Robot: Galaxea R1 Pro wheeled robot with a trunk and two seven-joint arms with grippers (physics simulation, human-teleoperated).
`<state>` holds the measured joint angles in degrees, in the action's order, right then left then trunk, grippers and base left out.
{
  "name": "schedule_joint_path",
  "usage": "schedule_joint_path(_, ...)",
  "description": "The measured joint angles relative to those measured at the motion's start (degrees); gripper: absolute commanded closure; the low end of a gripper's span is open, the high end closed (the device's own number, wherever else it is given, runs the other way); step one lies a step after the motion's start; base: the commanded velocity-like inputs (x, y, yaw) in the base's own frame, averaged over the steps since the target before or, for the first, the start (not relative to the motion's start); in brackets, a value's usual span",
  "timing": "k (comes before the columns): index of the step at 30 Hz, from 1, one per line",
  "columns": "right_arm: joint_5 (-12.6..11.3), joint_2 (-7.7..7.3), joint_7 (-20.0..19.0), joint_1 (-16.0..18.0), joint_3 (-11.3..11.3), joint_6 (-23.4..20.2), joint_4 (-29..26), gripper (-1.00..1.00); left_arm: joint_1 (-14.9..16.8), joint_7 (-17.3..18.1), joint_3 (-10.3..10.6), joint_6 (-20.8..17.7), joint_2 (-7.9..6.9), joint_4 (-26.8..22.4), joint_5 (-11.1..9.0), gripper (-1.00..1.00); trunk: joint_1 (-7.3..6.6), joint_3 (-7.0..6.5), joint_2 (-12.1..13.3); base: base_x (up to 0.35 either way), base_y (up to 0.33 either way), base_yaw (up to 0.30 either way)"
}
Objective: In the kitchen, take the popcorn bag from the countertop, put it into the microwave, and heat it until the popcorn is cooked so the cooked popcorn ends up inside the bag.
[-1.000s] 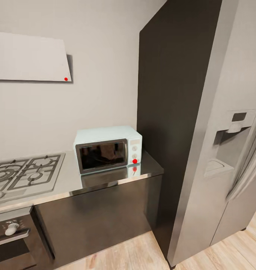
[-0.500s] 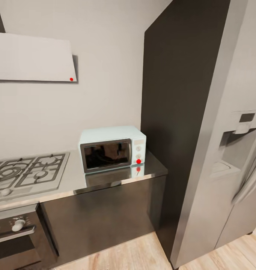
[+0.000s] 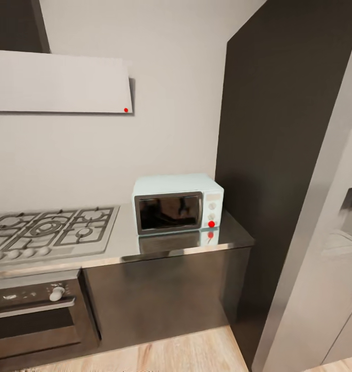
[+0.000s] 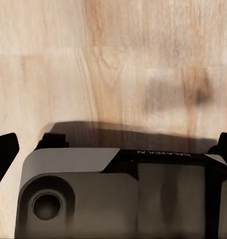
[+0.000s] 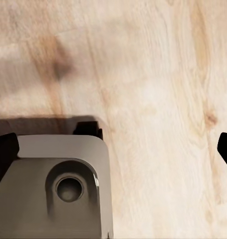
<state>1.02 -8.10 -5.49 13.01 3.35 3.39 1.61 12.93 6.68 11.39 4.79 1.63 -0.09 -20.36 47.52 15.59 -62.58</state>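
The pale mint-blue microwave [image 3: 177, 203] stands on the glossy grey countertop [image 3: 230, 236] near its right end, its dark glass door shut and a red dot on its lower knob. The popcorn bag and the popcorn are out of view. In the left wrist view my left gripper [image 4: 113, 152] hangs open over the wooden floor, its dark fingertips [image 4: 3, 154] far apart and nothing between them. My right gripper [image 5: 113, 149] is also open and empty above the floor, one of its fingertips [image 5: 3, 152] at the picture's edge.
A steel gas hob [image 3: 52, 232] lies left of the microwave, with an oven [image 3: 34, 310] below and a white flat hood [image 3: 60, 81] above. A tall grey fridge [image 3: 325, 258] with a dark side stands to the right. Part of my grey base [image 4: 118, 194] is under the grippers.
The whole head picture has shifted: the camera has turned left, so the microwave, hob and hood sit further right in it. Nothing on the counter has moved.
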Motion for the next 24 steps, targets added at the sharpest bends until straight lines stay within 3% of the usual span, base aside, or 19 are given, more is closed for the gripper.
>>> schedule_joint_path(19, -0.1, 0.20, 0.3, 0.0, 0.0, 0.0, 0.0, -1.00, -0.2, 0.0, 0.0, 0.2, -0.06, 0.0, -0.1, -1.00, 0.00, 0.00, 0.0, 0.000, 0.000, 0.268)
schedule_joint_path(24, -0.1, 0.00, 0.3, 0.0, 0.0, 0.2, 0.0, -1.00, -0.2, 0.0, 0.0, 0.2, -0.06, 0.0, -0.1, -1.00, 0.00, 0.00, 0.0, 0.000, 0.000, 0.091)
